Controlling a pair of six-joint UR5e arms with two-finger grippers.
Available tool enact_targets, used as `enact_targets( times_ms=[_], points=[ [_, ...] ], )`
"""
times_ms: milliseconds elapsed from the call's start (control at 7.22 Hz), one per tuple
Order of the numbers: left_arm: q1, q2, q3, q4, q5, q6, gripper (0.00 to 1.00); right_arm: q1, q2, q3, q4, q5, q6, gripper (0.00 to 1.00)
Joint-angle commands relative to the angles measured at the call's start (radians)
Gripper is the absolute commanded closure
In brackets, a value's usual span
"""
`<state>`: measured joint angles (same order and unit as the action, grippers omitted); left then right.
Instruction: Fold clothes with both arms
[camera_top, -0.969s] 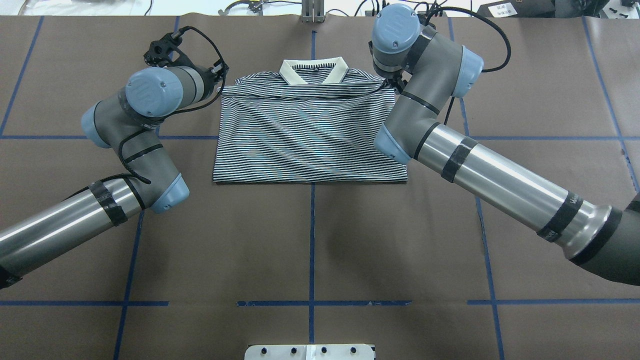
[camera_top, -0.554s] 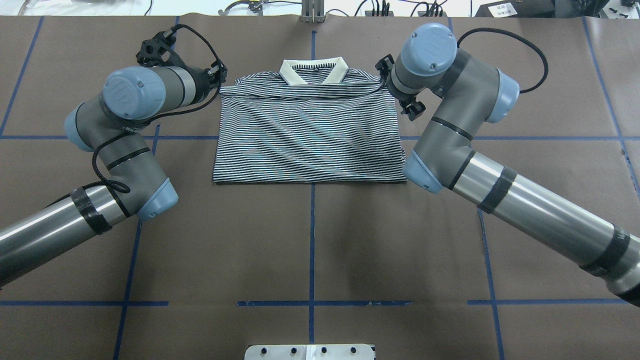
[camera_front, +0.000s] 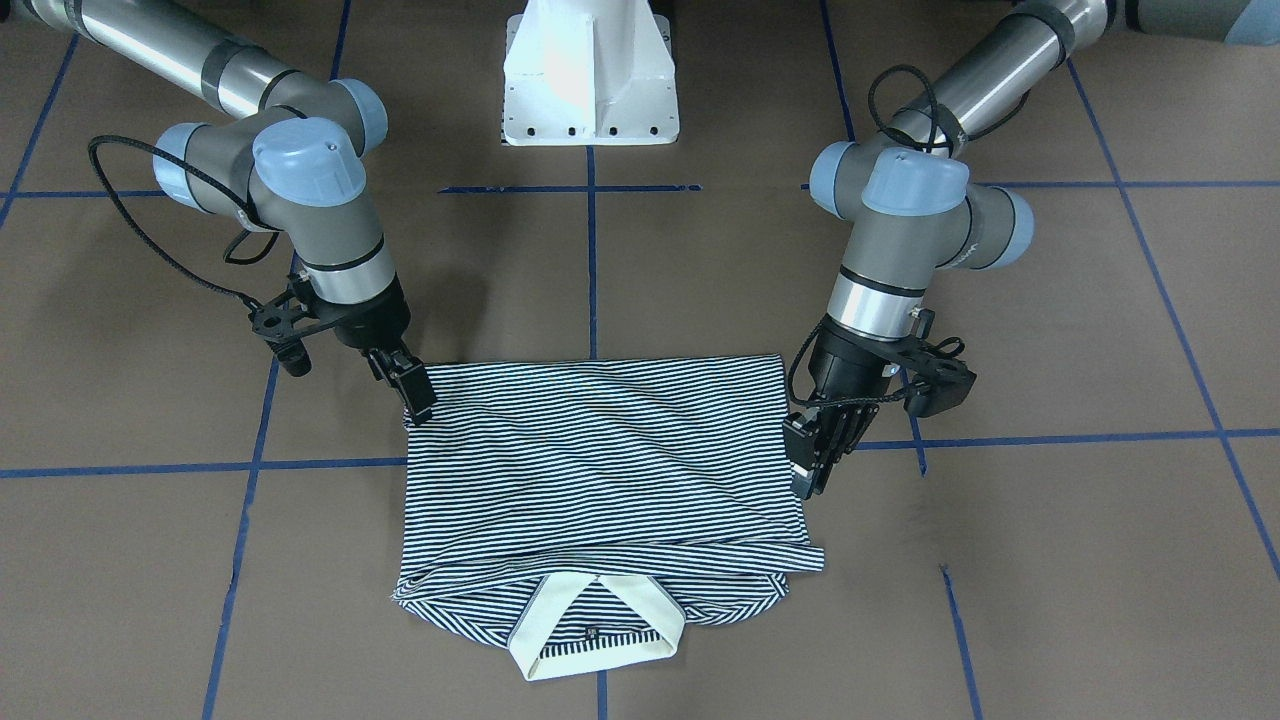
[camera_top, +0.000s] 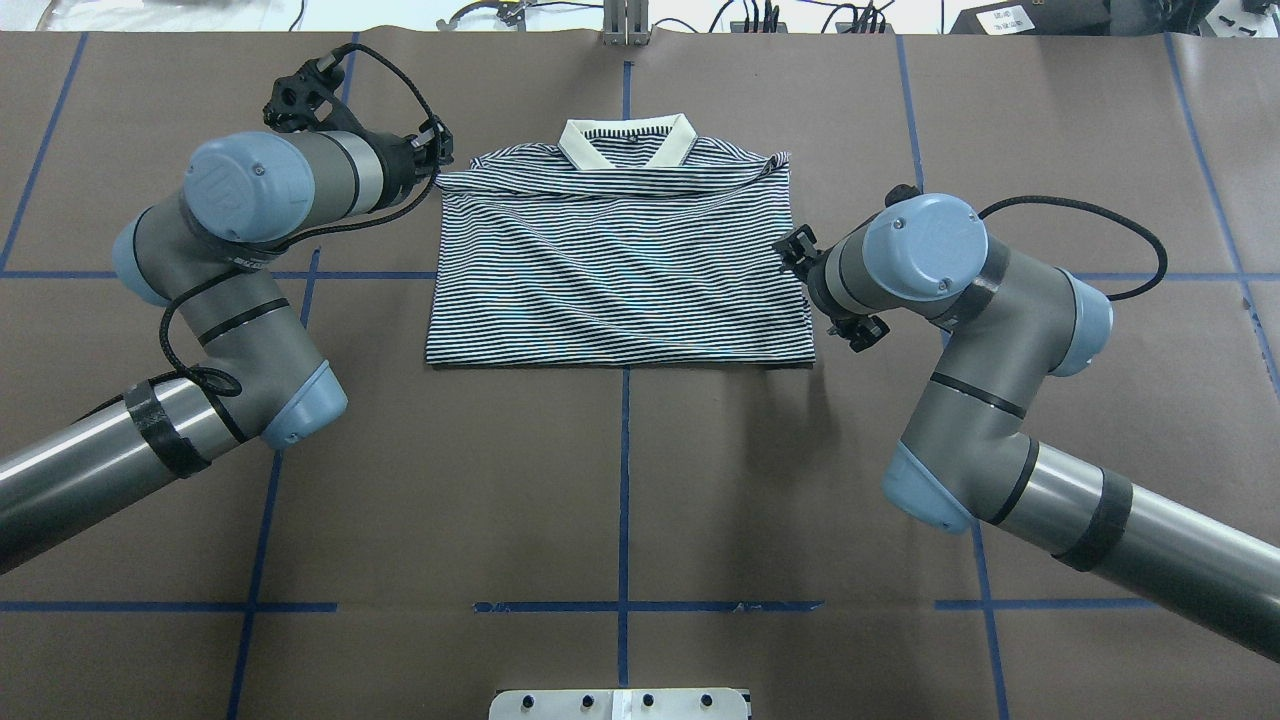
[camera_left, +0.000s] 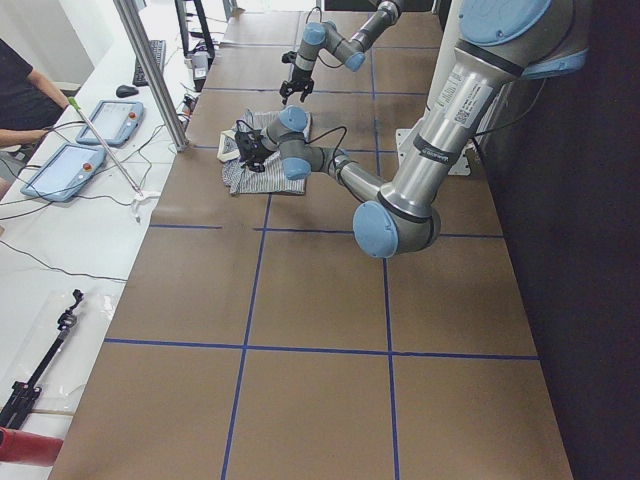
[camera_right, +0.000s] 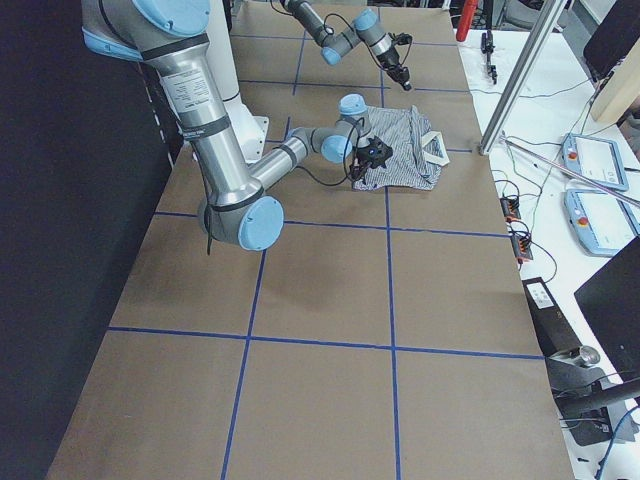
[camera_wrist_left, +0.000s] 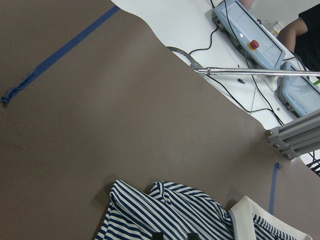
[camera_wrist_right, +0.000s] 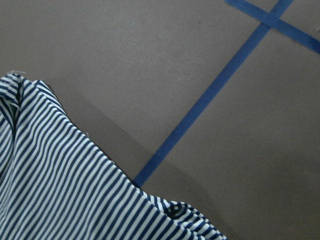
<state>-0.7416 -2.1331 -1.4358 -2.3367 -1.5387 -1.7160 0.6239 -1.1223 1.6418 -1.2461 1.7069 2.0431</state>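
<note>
Retreat marks the right arm (camera_top: 1000, 330): its right gripper (camera_front: 416, 400) has drawn back along the polo shirt (camera_top: 620, 270) from the far right shoulder to mid-edge on the right; its jaws are wide open. The left gripper (camera_top: 436, 160) has edged left at the far left shoulder corner, fingertips (camera_wrist_left: 157, 235) apart over the fabric. The shirt lies folded, far of centre on the table (camera_top: 620, 480), collar (camera_top: 627, 140) pointing far, long axis left to right. Both elbows are bent, with the wrists turned inward.

The navy-and-white striped polo shirt (camera_top: 620, 280) lies folded flat at upper centre, cream collar (camera_top: 627, 142) topmost, flanked by the grey left arm (camera_top: 245, 320) and right arm (camera_top: 965, 400).
</note>
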Motion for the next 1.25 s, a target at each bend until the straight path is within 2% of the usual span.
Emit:
enact_targets(
  times_ms=[0, 277, 692, 969, 1108],
  points=[
    [0.001, -0.001, -0.006, 0.002, 0.002, 0.000, 0.71, -0.019, -0.016, 0.012, -0.010, 0.000, -0.003, 0.06],
    [0.001, -0.001, -0.015, 0.002, 0.003, 0.000, 0.71, -0.029, -0.022, 0.009, -0.013, 0.002, -0.001, 0.10],
    [0.001, 0.001, -0.015, 0.002, 0.003, 0.000, 0.71, -0.042, -0.025, 0.006, -0.038, 0.004, -0.001, 0.21],
    [0.001, 0.001, -0.014, 0.002, 0.003, 0.000, 0.71, -0.061, -0.025, 0.010, -0.042, 0.000, 0.020, 0.53],
    [0.001, 0.009, -0.014, 0.002, 0.005, 0.000, 0.71, -0.062, -0.025, 0.010, -0.042, 0.000, 0.022, 0.63]
  ],
)
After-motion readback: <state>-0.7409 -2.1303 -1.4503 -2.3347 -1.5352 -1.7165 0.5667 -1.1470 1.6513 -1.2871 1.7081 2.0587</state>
